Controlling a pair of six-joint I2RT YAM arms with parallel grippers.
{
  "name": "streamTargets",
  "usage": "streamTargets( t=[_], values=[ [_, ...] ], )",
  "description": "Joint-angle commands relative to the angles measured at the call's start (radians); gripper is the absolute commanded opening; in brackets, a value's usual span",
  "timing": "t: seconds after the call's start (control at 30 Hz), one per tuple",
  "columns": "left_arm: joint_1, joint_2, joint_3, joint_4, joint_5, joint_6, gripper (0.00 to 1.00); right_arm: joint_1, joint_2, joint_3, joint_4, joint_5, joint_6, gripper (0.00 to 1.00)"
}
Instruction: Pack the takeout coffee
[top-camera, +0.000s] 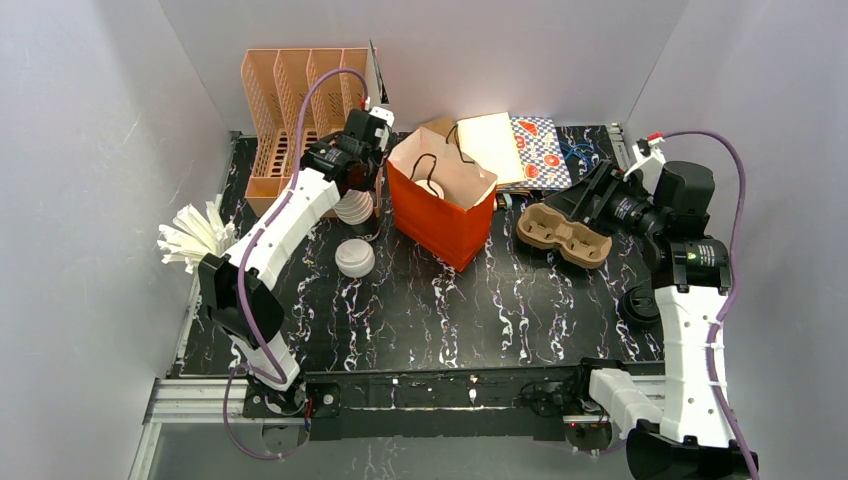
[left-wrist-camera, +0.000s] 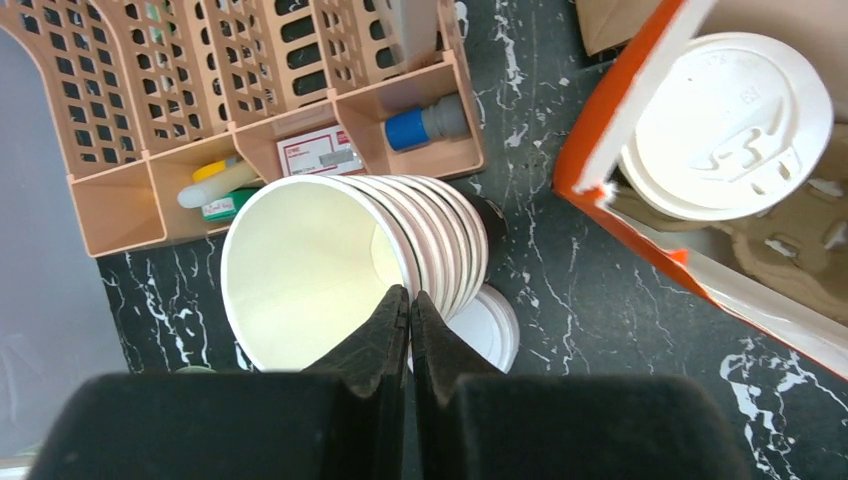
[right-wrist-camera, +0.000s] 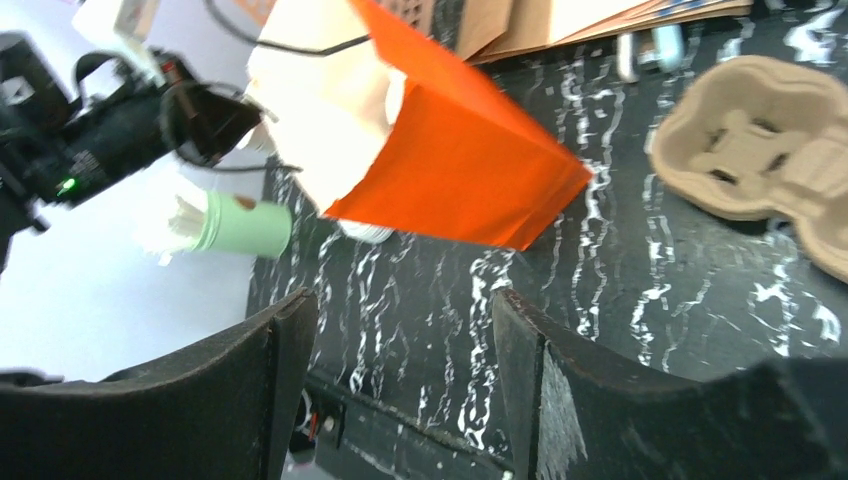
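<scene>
Open tabletop (top-camera: 450, 320) spans the near half; a black-lidded cup (top-camera: 640, 304) stands upright at its right edge. Farther back, a white-lidded cup (left-wrist-camera: 725, 125) stands lid-up inside the orange bag (top-camera: 440, 215). The right gripper (right-wrist-camera: 400, 300) hangs wide open, empty, near the cardboard tray (top-camera: 563, 232); the left gripper (left-wrist-camera: 410, 295), closed, pinches the rim of the nearest of the stacked white cups (left-wrist-camera: 320, 260).

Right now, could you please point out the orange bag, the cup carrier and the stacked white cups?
orange bag (top-camera: 437, 222): top view, front wall.
cup carrier (top-camera: 563, 235): top view, middle ridge.
stacked white cups (left-wrist-camera: 300, 270): left wrist view, inside nearest cup.
</scene>
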Motion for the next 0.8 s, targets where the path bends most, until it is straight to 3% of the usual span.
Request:
streamTargets(
  t=[0.0, 0.17, 0.4, 0.57, 0.77],
  values=[
    [-0.028, -0.051, -0.045, -0.002, 0.026, -0.033, 0.00, 0.009, 0.018, 0.058, 0.045, -0.230, -0.075, 0.72],
    [-0.054, -0.050, -0.052, 0.007, 0.055, -0.055, 0.00, 0.033, 0.011, 0.072, 0.042, -0.252, -0.119, 0.72],
    [-0.066, -0.063, -0.025, 0.007, 0.087, -0.087, 0.35, 0.079, 0.045, 0.097, 0.035, -0.255, -0.152, 0.74],
    [-0.065, -0.116, 0.011, 0.037, 0.167, -0.123, 0.55, 0.166, 0.135, 0.249, -0.033, -0.159, -0.198, 0.73],
    [-0.005, -0.212, -0.014, 0.072, 0.173, -0.207, 0.54, 0.378, 0.278, 0.402, -0.026, -0.001, -0.202, 0.67]
  ],
)
